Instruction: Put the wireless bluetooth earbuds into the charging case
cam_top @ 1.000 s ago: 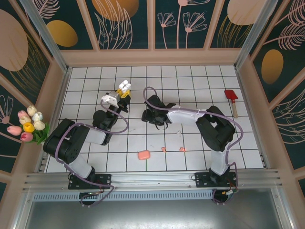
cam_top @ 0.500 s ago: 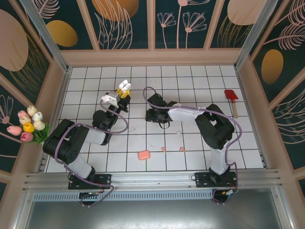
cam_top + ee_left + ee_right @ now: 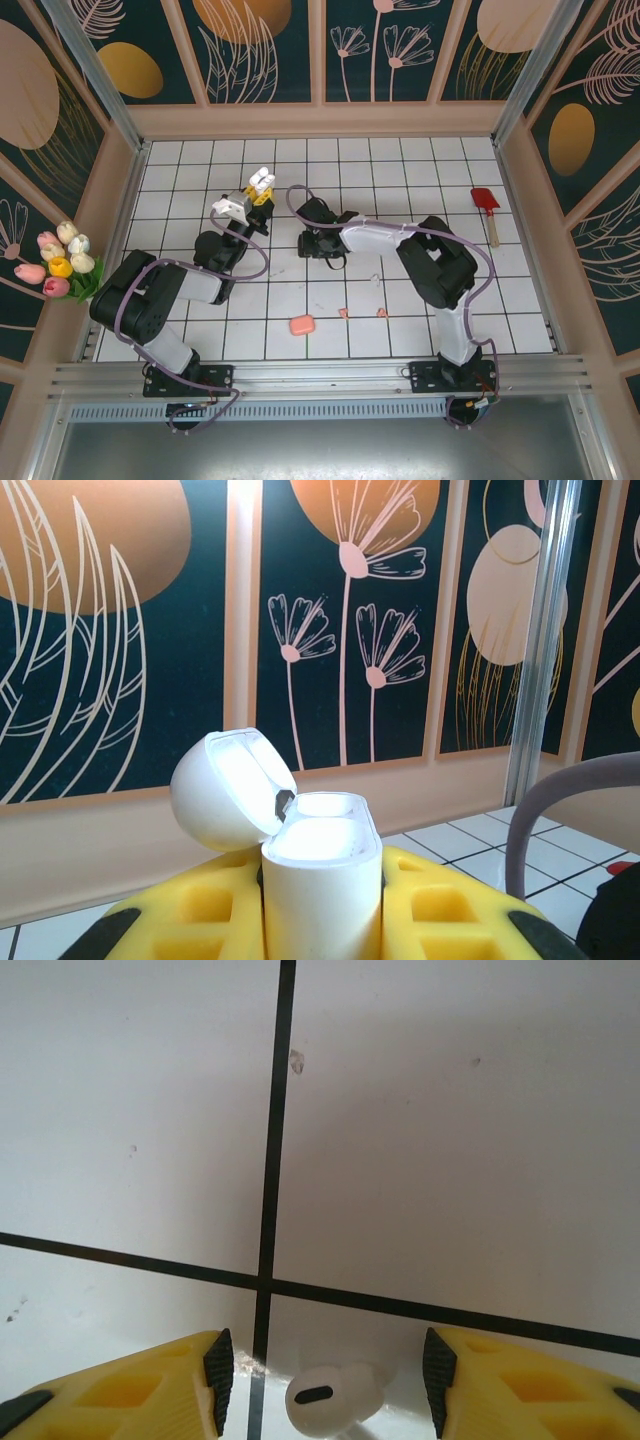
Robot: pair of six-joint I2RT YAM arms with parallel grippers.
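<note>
My left gripper is shut on a white charging case, held upright with its lid swung open to the left. From above, the case sits at the tip of the left gripper. My right gripper points down at the tiles, open. A white earbud lies on the floor between its pads, with a gap on each side. From above, the right gripper is just right of the left one. Another white earbud and two salmon-pink earbuds lie on the tiles nearer the bases.
A salmon-pink case lies shut on the tiles near the front. A red spatula rests at the right. Tulips sit against the left wall. Panelled walls enclose the tiled floor.
The right arm's wrist has shifted a little to the left over the tiles, and its jaws have narrowed slightly. The left arm and its case have not moved.
</note>
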